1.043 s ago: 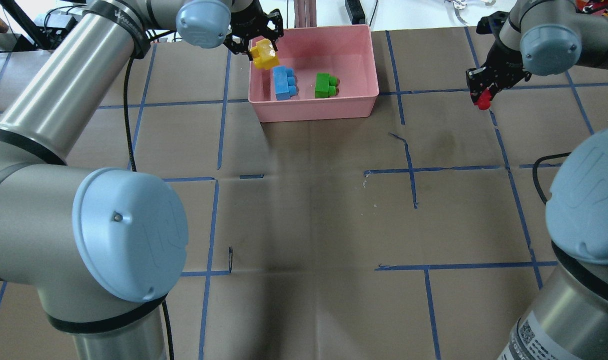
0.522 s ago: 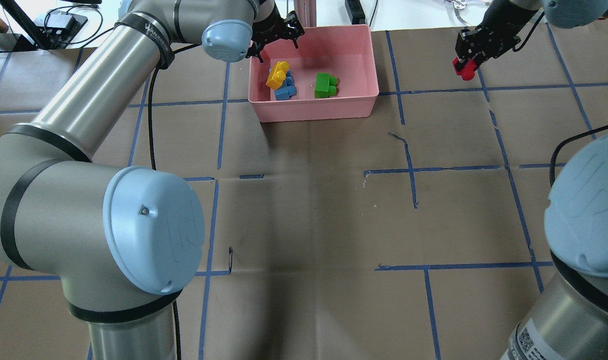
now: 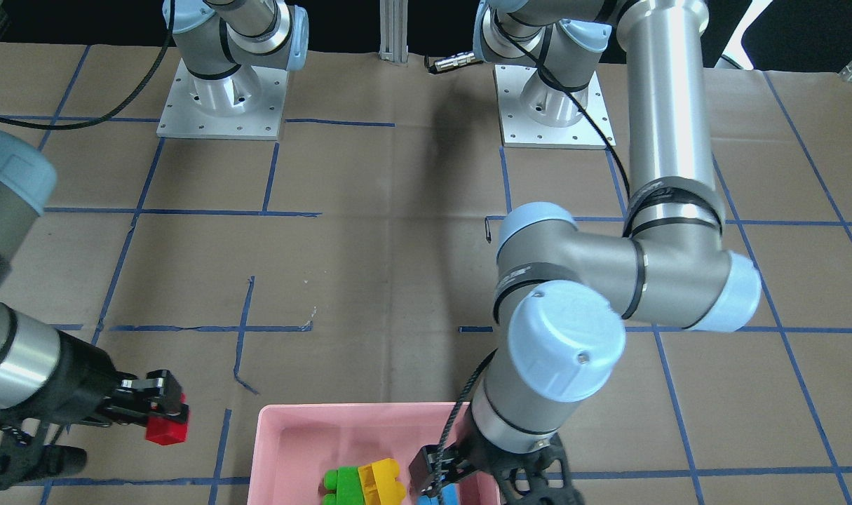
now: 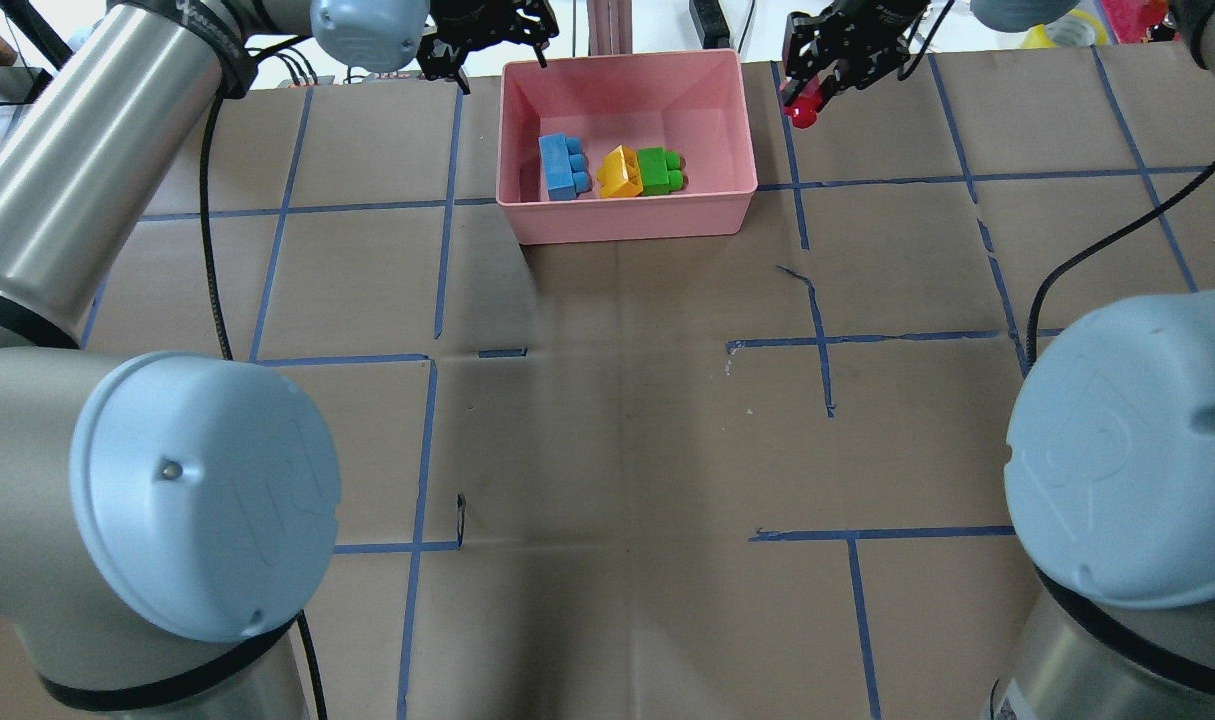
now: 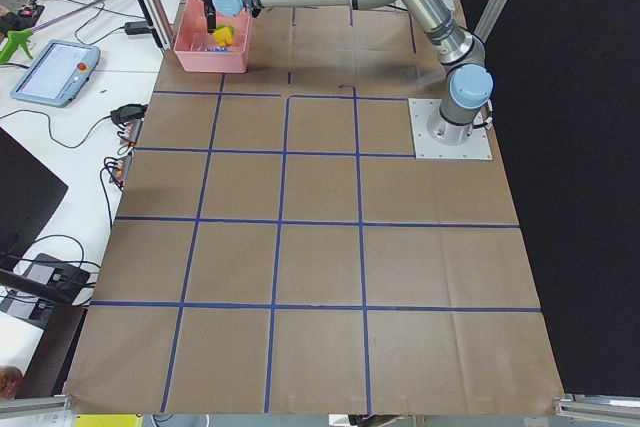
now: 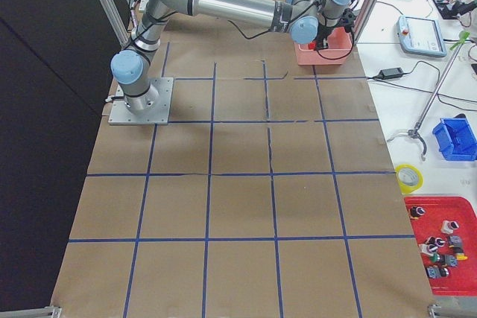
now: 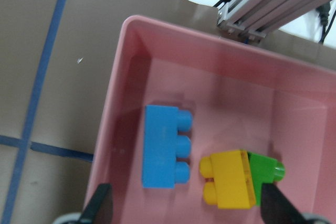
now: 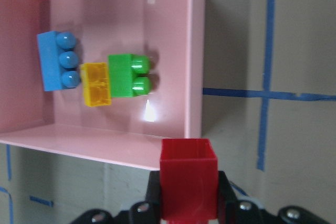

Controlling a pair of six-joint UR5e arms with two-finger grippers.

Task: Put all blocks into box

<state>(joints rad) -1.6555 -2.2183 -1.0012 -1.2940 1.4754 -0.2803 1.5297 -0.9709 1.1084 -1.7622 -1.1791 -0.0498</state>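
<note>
The pink box (image 4: 627,215) stands at the far middle of the table. In it lie the light blue brick (image 4: 561,168), the yellow brick (image 4: 620,172) and the green brick (image 4: 657,170), yellow touching green. My left gripper (image 4: 487,40) is open and empty above the box's far left corner. Its wrist view shows the blue brick (image 7: 165,145), the yellow brick (image 7: 227,178) and the green brick (image 7: 265,174) below. My right gripper (image 4: 812,85) is shut on the red brick (image 4: 799,105), just outside the box's right wall. The red brick (image 8: 188,182) shows beside the box (image 8: 194,51).
The table is brown paper with blue tape lines. A metal post (image 4: 607,25) stands just behind the box. Cables and a power strip (image 4: 709,20) lie beyond the far edge. Both arms' large elbows (image 4: 202,490) fill the near corners of the overhead view.
The yellow brick left my left gripper and now lies in the box against the green one. My left gripper drew back. My right gripper carried the red brick left, up to the box.
</note>
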